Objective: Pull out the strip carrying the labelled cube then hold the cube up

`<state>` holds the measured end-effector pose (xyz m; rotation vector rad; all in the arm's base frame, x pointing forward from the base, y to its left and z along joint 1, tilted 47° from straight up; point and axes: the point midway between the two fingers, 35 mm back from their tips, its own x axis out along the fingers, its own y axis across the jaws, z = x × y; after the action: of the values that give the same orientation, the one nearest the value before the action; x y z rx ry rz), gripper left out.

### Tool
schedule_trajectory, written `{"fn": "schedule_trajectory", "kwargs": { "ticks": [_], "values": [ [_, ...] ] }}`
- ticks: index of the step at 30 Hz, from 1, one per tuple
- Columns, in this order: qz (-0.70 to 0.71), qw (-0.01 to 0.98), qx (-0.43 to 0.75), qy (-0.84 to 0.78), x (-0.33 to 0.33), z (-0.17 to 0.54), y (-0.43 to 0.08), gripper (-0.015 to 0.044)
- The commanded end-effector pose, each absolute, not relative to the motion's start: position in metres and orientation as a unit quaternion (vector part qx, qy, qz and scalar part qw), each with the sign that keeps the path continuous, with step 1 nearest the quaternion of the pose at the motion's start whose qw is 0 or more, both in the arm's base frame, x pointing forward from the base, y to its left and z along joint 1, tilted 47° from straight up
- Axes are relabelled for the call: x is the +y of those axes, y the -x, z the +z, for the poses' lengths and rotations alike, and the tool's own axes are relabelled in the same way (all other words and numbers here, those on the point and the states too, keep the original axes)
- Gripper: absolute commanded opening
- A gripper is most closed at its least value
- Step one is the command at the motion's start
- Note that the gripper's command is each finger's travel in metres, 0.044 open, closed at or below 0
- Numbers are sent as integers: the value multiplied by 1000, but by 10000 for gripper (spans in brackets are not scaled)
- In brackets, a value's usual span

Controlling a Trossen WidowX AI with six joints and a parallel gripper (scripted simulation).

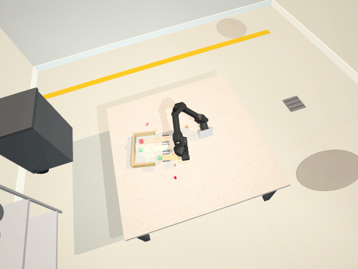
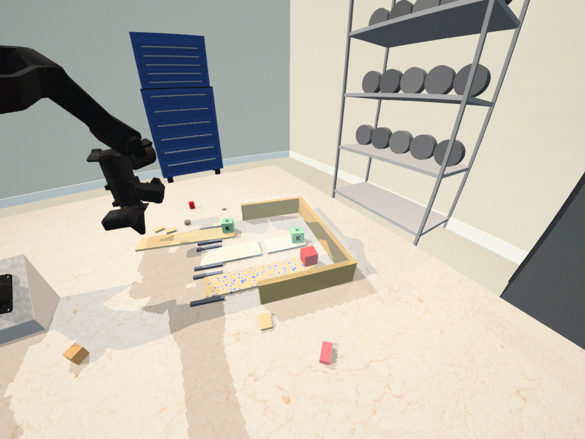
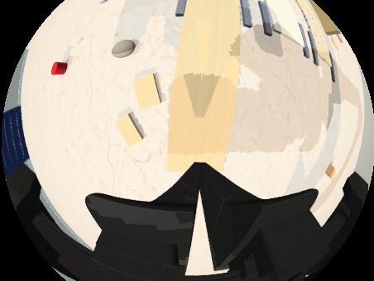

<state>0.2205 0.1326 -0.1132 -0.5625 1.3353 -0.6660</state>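
Wrist view first: nearest you is the gripper (image 1: 185,157) (image 2: 143,229) (image 3: 199,167), its fingers closed together with nothing between them. Their tips are over the near end of the plain wooden strip (image 1: 171,157) (image 2: 181,238) (image 3: 203,103); you can't be sure from here whether they press on it. If you're dragging it by pressure from above, judge that a slip is the main risk.

Look further along that strip and you find the labelled cube (image 1: 159,157) (image 2: 227,225), marked K, upright on its far end, by the rails at the open side of the wooden frame (image 1: 133,150) (image 2: 307,283). So you have most of the pull behind you, by my judgement.

Beyond it, the pale strip (image 1: 160,148) (image 2: 231,252) lies in two pieces with a gap, and its back piece bears another green K cube (image 1: 140,149) (image 2: 297,235); leave that one alone. The speckled strip (image 1: 156,140) (image 2: 252,276) carries a red cube (image 1: 141,141) (image 2: 308,255), and both sit within their lanes.

What's left for you: finish any last bit of pull, rise clear, open the gripper, close it on the cube riding the plain strip, and hold it up.
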Motion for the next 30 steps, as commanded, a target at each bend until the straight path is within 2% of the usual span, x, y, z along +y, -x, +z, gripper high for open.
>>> {"fn": "schedule_trajectory", "kwargs": {
  "ticks": [1,5,18,30],
  "values": [
    [-300,700,599,247,141,-105,-221,0],
    [-346,717,574,193,143,-102,-243,105],
    [-349,718,571,189,149,-86,-298,440],
    [-349,719,570,189,152,-71,-350,440]
  ]
}}
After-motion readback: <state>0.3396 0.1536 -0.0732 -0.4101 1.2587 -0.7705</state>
